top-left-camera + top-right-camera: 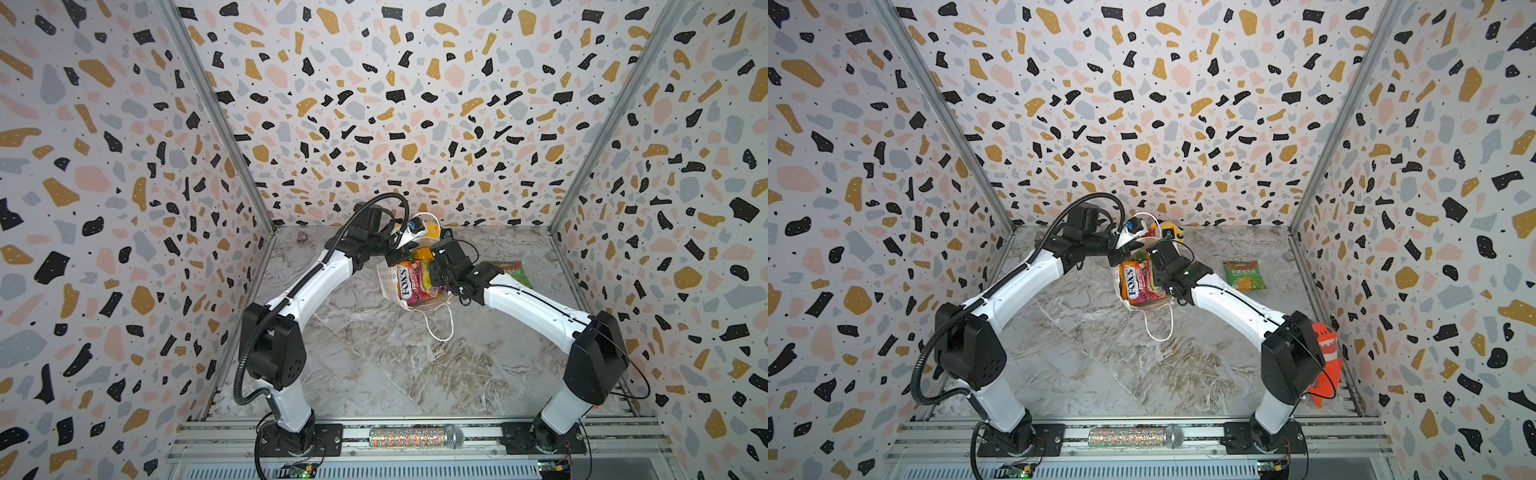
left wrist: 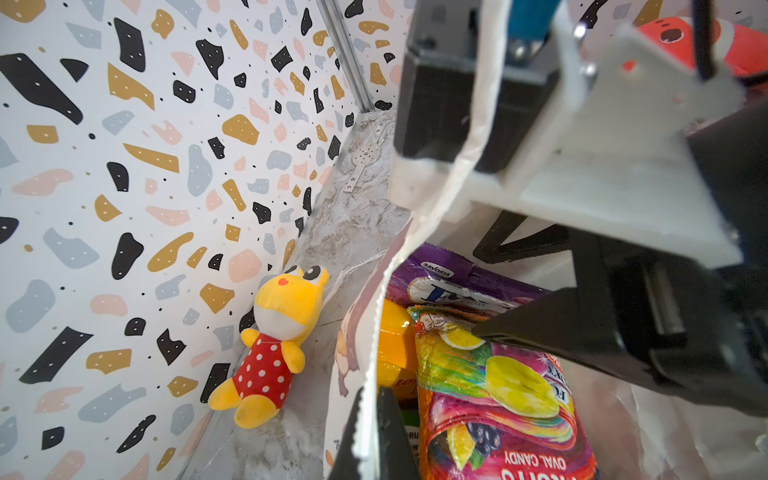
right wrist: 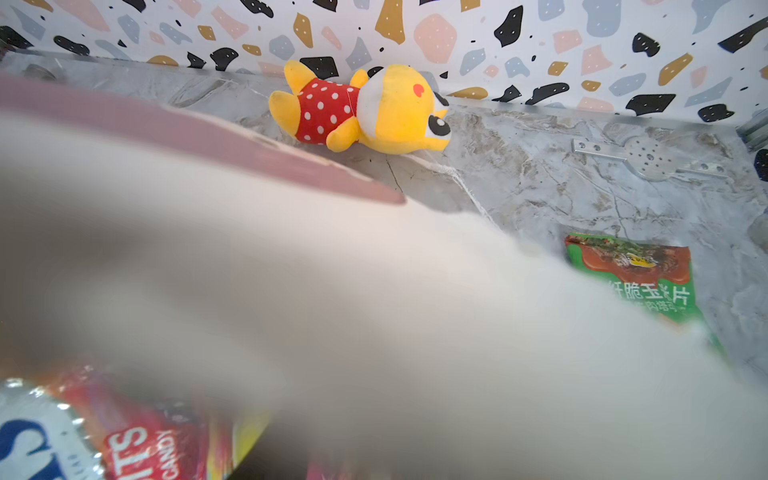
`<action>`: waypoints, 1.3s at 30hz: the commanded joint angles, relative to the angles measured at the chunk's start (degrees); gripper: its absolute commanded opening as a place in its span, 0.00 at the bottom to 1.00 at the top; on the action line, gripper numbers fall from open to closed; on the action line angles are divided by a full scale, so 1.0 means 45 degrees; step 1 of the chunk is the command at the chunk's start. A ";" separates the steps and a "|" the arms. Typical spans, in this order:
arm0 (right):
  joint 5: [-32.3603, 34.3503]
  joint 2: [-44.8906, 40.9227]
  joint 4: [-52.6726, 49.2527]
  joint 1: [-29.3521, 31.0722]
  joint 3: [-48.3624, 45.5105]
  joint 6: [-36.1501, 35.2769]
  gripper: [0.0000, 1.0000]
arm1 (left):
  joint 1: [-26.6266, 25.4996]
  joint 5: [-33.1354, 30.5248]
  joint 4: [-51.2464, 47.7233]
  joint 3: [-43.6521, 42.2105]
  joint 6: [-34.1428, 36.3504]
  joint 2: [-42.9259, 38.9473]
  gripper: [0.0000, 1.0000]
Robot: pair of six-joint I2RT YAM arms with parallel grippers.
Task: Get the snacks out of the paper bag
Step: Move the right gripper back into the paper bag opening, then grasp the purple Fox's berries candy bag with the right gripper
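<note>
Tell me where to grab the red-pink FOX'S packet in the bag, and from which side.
Pinch the crimped top edge of the FOX'S packet, coming in through the open mouth of the paper bag. It leans upright beside the purple packet, so that flat seam is probably the only free part. The left gripper pinches the rim, holding the mouth open.

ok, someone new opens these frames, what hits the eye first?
The left arm and right arm meeting over the white paper bag at the back middle of the table, with a bright FOX'S packet showing in its mouth and the left fingers pinching its rim. Next, the green packet lying alone on the table right of the bag, and the yellow plush toy against the back wall. The loud terrazzo walls surround it all.
</note>
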 commanded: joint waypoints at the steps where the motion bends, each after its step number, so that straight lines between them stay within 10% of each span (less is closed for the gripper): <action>1: 0.0496 0.0362 -0.0047 -0.0012 0.0405 0.0174 0.51 | -0.0020 0.0551 0.0626 -0.0060 0.0038 -0.0421 0.00; 23: 0.0414 0.0113 0.0827 -0.0671 0.0058 -0.0573 0.05 | -0.0019 0.0573 0.0874 -0.0451 -0.0113 -0.0636 0.00; 39: -0.0017 -0.0825 0.0332 -0.0486 0.0533 -0.0953 0.00 | -0.0011 0.0470 0.0879 -0.0742 -0.0177 -0.0704 0.00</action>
